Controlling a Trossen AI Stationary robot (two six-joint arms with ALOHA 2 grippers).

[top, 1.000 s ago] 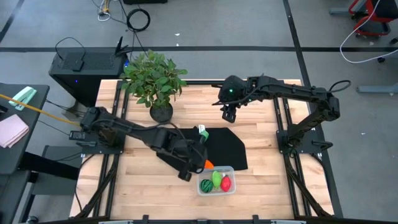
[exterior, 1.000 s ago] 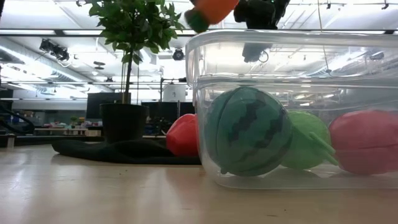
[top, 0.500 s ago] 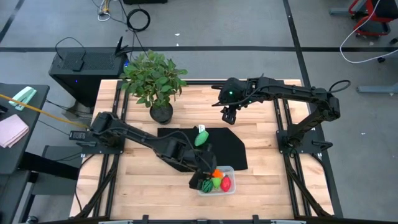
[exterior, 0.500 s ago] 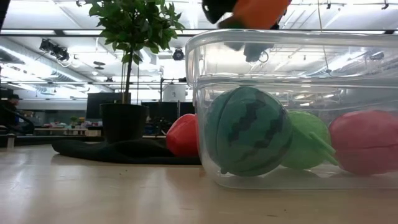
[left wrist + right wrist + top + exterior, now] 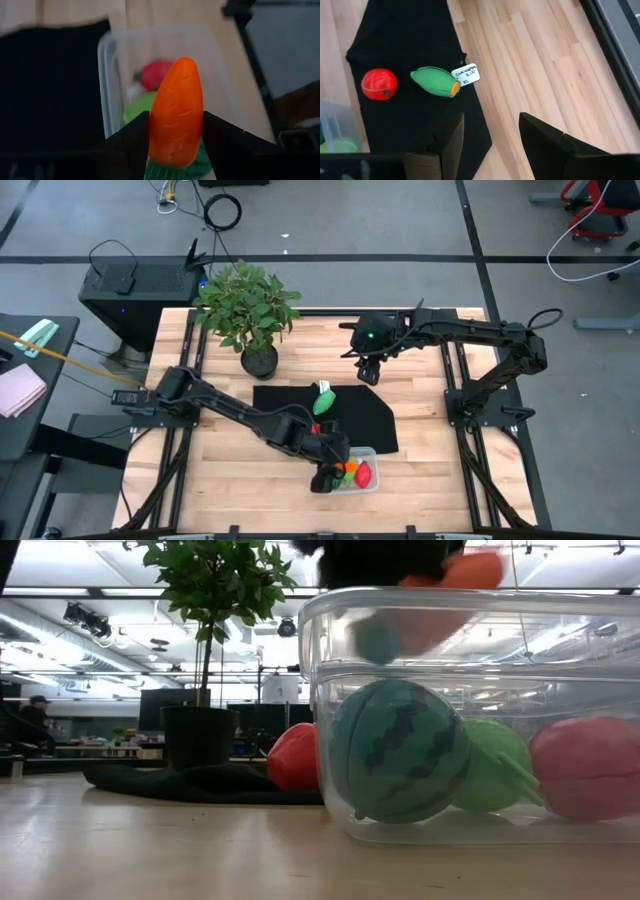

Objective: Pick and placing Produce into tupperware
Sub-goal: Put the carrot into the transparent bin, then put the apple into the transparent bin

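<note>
From above, the left gripper (image 5: 333, 471) hangs over the near-side tupperware (image 5: 366, 478), the right gripper (image 5: 368, 368) waiting far back over bare table; at table height, the orange carrot (image 5: 455, 585) sits at the tub's rim above the striped melon (image 5: 398, 750); the left wrist view shows the jaws pinching the carrot, long axis pointing along the tub, directly above it; the right wrist view shows spread, empty fingers.

The light wooden bench (image 5: 230, 470) carries a potted plant (image 5: 248, 308) at its far left, a black mat (image 5: 365, 418) near the middle, and a clear tupperware (image 5: 368, 483) at the mat's near edge, close to the front.
</note>
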